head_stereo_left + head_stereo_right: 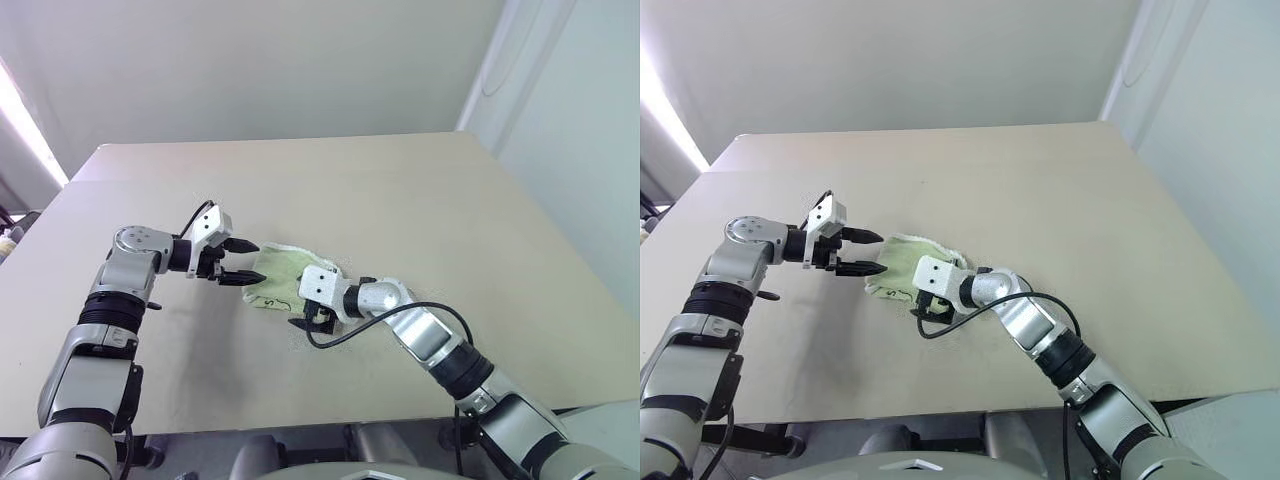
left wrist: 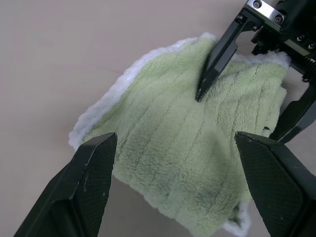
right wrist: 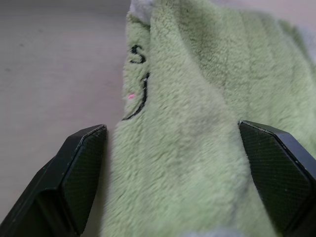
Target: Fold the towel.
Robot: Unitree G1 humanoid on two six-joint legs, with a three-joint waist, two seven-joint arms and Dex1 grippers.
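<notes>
The towel [image 1: 283, 274], a small light-green terry cloth with fluffy ribbed pile, whitish stitched edging and dark embroidered marks near one corner, is lying bunched on the smooth beige counter [image 1: 400, 200]. The left pincer [image 1: 240, 262] is hovering just beside one edge, its black fingers standing apart. The right pincer [image 1: 312, 318] is reaching over the opposite side, fingers spread wide, one tip touching the pile, nothing clamped.
</notes>
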